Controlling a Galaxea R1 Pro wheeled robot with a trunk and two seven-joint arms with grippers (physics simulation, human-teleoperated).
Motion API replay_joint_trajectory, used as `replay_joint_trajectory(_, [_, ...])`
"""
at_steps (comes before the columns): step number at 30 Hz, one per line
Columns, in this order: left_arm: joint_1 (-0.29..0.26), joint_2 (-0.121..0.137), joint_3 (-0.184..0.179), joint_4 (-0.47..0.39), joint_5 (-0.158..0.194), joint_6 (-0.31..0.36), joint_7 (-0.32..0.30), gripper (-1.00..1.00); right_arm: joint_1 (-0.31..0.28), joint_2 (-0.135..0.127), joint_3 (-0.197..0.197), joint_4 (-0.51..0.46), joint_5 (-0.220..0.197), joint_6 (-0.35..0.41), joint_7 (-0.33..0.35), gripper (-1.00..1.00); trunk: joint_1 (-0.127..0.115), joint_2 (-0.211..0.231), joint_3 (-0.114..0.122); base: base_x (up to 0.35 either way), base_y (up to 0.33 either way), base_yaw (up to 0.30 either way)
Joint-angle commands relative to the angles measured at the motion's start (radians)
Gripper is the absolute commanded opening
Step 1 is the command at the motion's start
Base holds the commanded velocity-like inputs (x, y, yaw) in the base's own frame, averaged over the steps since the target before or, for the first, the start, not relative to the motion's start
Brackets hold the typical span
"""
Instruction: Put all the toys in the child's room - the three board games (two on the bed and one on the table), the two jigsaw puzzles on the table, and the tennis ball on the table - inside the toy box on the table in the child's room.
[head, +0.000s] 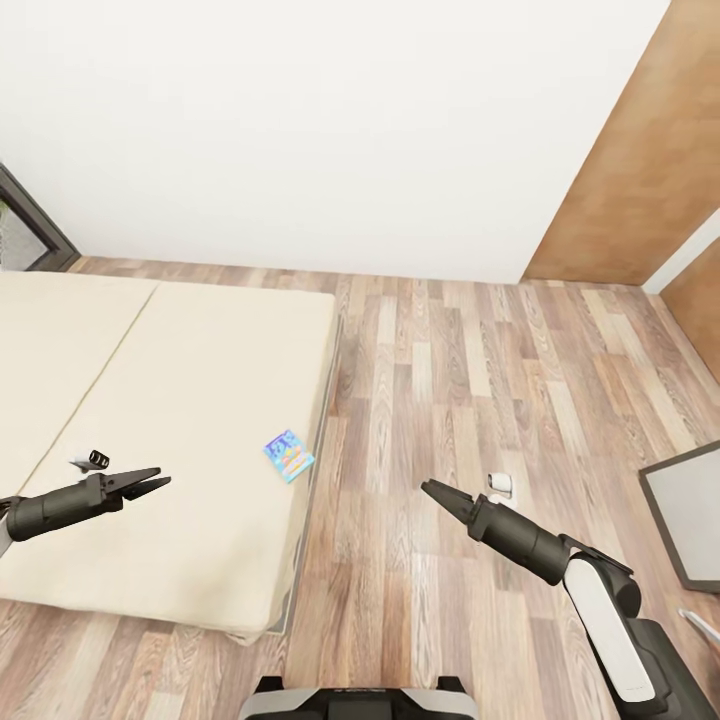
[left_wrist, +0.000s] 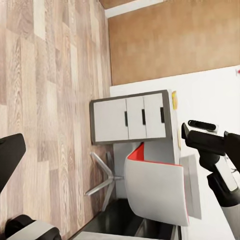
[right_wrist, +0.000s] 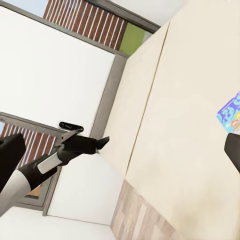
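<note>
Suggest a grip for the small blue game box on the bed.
The small blue board game lies flat near the bed edge facing the floor. Probably best to pinch across its narrow sides from above, or slide it to that edge first; the left gripper is nearest.

- Wood-plank floor (head: 480, 400) – pale brown/grey boards, runs fwd to the far wall.
- White wall (head: 300, 130) across top of head view, plain.
- Brown wood-look panel (head: 625, 160) at right end of wall; same finish seen in left wrist view.
- Dark window frame (head: 30, 225) at far left edge.
- Chair (left_wrist: 155, 192) – white shell, red edge, grey star base, on floor just beside drawer fronts.
</note>
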Motion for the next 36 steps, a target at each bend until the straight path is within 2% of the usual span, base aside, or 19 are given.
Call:
replay_joint_trajectory(1, [0.0, 0.0, -0.001, 0.0, 0.0, 0.011, -0.004, 1.0, 0.0, -0.001, -0.001, 0.0, -0.005, 0.006, 0.0, 1.0, 0.001, -0.001, 0.0, 0.0, 0.0, 0.06])
replay_joint_trajectory(36, [0.0, 0.0, -0.003, 0.0, 0.0, 0.011, -0.004, 1.0, 0.0, -0.002, -0.001, 0.001, -0.005, 0.006, 0.0, 1.0, 0.001, -0.001, 0.058, 0.0, 0.0, 0.07])
